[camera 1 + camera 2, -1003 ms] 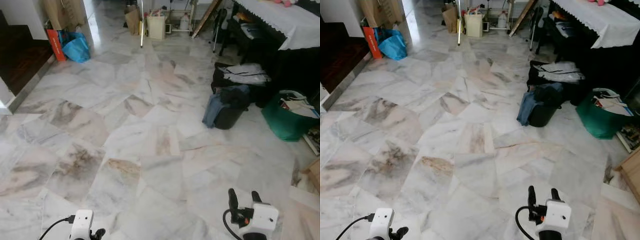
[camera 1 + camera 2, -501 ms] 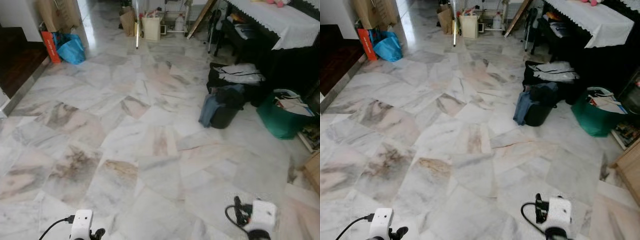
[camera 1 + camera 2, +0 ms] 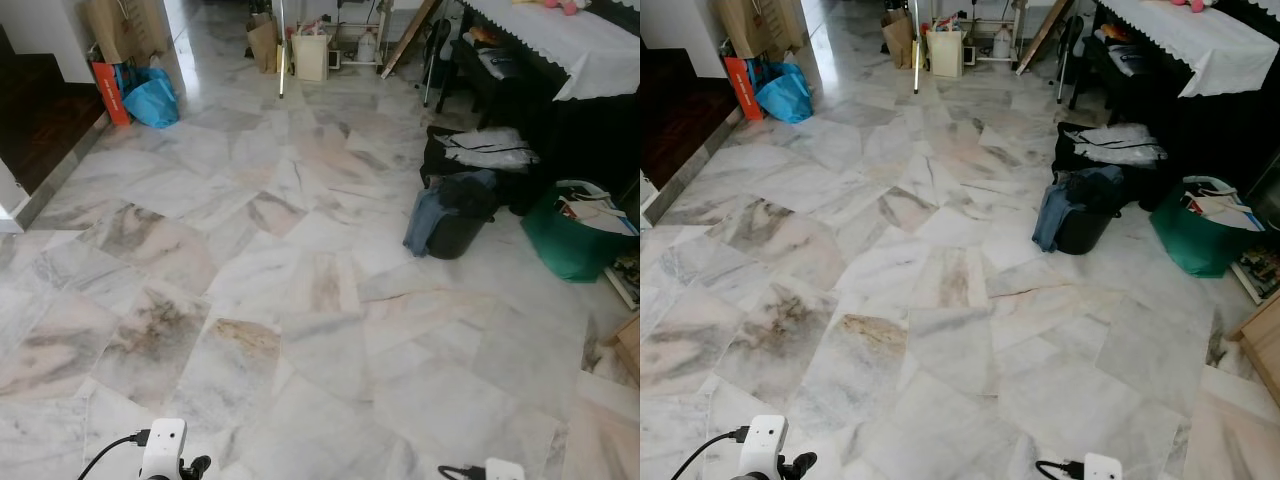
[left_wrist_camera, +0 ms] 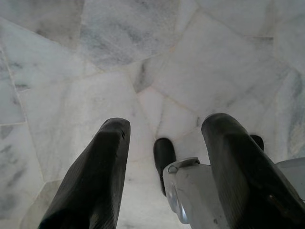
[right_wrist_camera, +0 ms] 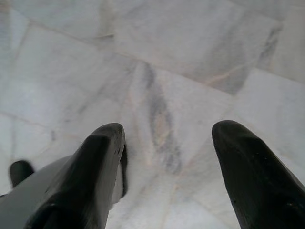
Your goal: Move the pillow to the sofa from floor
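Both arms hang low over a pale marble floor (image 3: 300, 300). My left gripper (image 4: 164, 126) points down at the tiles, its two black fingers (image 4: 102, 167) spread wide with nothing between them. My right gripper (image 5: 167, 129) is open too, with bare marble between its fingers (image 5: 248, 162). In the left eye view the left wrist's white housing (image 3: 163, 448) sits at the bottom edge, and the top of the right wrist's housing (image 3: 500, 470) just shows at the bottom right.
A dark bin with blue cloth (image 3: 450, 215) and a black-and-white bag (image 3: 480, 150) lie at the right. A green bag (image 3: 575, 235) stands by a dark table with a white cloth (image 3: 580, 45). Blue and orange bags (image 3: 150, 95) and boxes (image 3: 310, 50) stand far back.
My right arm has dropped: its fingers and housing stood well up in the eye views a second ago and now sit at the bottom edge. The camera has swayed slightly. The left arm is unchanged.
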### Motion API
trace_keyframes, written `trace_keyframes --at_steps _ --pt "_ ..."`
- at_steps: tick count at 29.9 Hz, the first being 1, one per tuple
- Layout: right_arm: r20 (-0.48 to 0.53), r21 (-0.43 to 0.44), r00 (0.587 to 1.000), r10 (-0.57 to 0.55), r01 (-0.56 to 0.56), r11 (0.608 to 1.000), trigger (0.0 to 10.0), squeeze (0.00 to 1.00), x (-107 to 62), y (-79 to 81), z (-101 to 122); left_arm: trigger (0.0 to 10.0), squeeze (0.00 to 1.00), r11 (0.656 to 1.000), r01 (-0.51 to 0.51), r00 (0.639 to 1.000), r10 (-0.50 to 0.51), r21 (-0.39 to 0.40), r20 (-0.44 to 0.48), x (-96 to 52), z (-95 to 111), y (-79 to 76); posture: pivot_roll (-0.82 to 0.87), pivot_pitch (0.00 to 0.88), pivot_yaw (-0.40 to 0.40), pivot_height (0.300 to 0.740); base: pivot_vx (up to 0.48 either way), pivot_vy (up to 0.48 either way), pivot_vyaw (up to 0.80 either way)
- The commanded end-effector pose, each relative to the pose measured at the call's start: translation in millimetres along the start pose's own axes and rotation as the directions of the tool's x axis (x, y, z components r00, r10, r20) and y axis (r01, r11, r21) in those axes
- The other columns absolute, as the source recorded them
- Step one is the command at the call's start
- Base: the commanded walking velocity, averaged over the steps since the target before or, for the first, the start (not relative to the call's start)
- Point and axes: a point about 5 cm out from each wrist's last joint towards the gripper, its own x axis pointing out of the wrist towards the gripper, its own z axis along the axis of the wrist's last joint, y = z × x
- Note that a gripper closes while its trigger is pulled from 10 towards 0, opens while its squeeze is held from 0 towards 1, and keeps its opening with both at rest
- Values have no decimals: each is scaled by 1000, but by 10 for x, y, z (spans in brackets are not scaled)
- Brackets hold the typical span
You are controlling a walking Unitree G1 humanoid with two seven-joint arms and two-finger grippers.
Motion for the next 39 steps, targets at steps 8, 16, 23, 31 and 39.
trace_keyframes --at_steps 8,16,23,31,39 --pt "6 6 1000 17 -17 1000 10000 0 32 4 85 10000 0 989 -134 942 105 68 319 36 604 -28 24 0 -31 740 0 0 0" --pt "7 5 1000 18 -18 1000 10000 0 39 3 106 10000 0 991 -62 801 -24 123 598 -28 1256 -272 20 0 -32 740 0 0 0" --pt "-6 7 1000 16 -16 1000 10000 0 33 -17 76 10000 0 991 -70 600 -53 117 798 -282 1500 -324 29 0 -38 740 0 0 0" --pt "-24 1 1000 14 -14 1000 10000 0 22 -48 30 10000 0 992 -85 478 -43 95 877 -601 1458 -288 42 0 -50 740 0 0 0" --pt "-13 0 1000 20 -20 1000 10000 0 25 -59 53 10000 0 989 -95 443 -63 116 894 -1023 1377 -264 45 0 -50 740 0 0 0"
